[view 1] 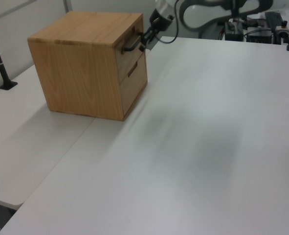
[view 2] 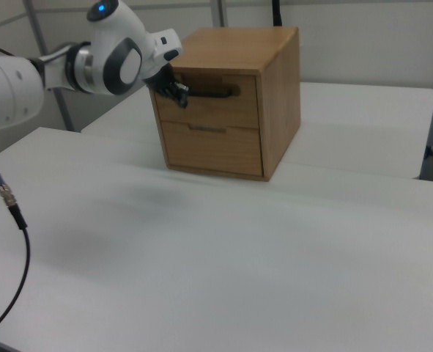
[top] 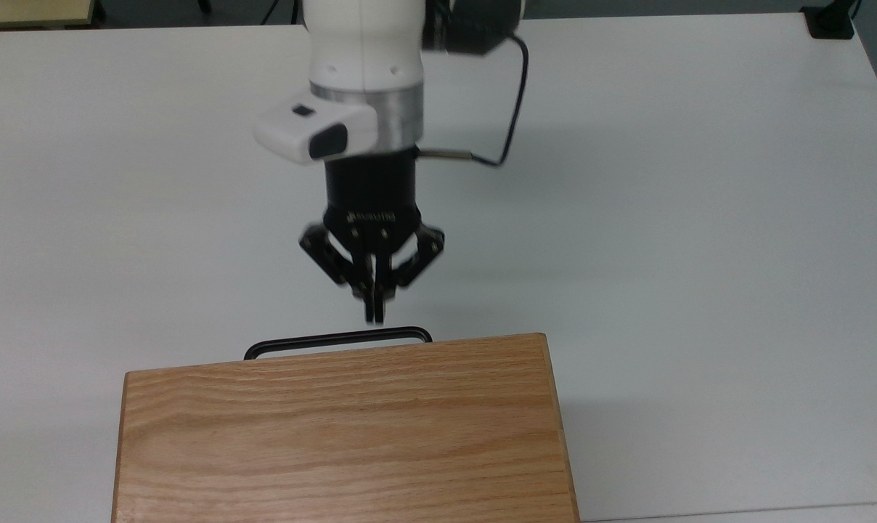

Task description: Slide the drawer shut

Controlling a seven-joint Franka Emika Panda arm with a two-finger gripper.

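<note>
The drawer (view 2: 215, 111) sits fully in the oak cabinet (top: 337, 428), its front flush with the cabinet's face. In the top view the cabinet top hides the front panel, and just the thin black bar handle (top: 337, 339) sticks out. The handle (view 2: 210, 93) also runs across the upper front in the right view. My gripper (top: 374, 314) hangs shut just off the handle with a small gap and nothing between its fingers. In the left view the gripper (view 1: 145, 37) is right beside the handle (view 1: 129, 47).
A second, lower drawer (view 2: 212, 148) is also shut. The cabinet stands on a white table (top: 700, 218). A black cable (top: 515, 102) trails from the wrist. A black pole (view 1: 0, 63) stands at the left view's left edge.
</note>
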